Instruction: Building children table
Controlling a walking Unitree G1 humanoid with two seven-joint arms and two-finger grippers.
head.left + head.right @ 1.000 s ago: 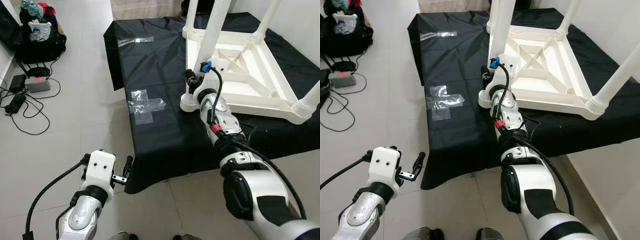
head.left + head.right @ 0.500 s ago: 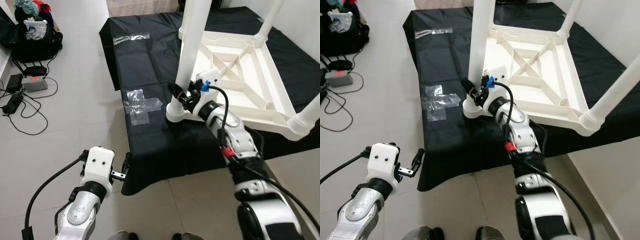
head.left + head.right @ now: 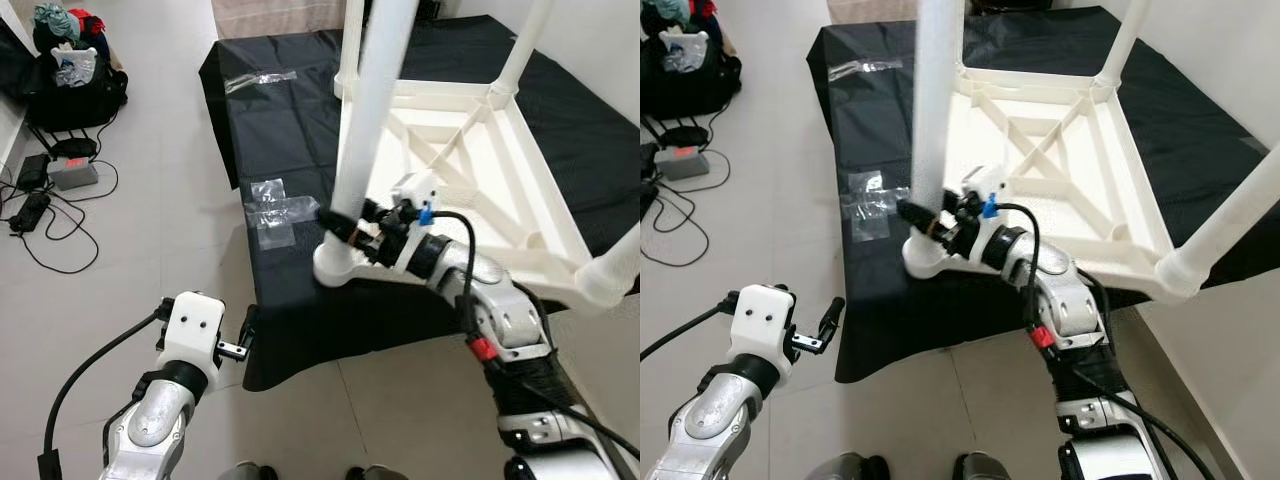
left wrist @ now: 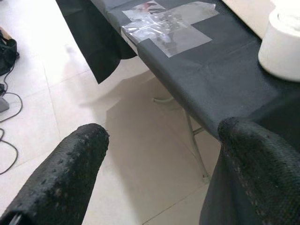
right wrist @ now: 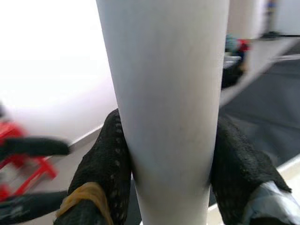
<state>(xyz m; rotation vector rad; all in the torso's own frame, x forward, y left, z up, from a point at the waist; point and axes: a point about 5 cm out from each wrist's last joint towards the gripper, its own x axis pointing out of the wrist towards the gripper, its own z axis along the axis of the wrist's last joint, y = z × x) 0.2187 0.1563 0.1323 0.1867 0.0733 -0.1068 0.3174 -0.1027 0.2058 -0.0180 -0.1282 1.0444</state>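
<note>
A white plastic children's table (image 3: pixel 500 190) lies upside down on a black cloth-covered table (image 3: pixel 300 130), its legs pointing up. My right gripper (image 3: pixel 345 228) is shut on the near left leg (image 3: pixel 372 110), just above the leg's round base (image 3: pixel 340 265) near the cloth's front edge. In the right wrist view the black fingers (image 5: pixel 105 164) press on both sides of the white leg (image 5: pixel 164 93). My left gripper (image 3: pixel 243 335) hangs low over the floor by the cloth's front left corner. It is open, with nothing between its fingers (image 4: pixel 61 178).
Clear plastic sheets (image 3: pixel 280 205) lie taped on the cloth left of the white table, and another (image 3: pixel 262 78) lies farther back. A black bag with clothes (image 3: pixel 75 80) and cables with a box (image 3: pixel 60 170) sit on the tiled floor at far left. A white wall stands at right.
My right gripper, holding the leg, has drawn the white table's near corner leftward and toward the cloth's front edge, turning the table. The left gripper has stayed low and open.
</note>
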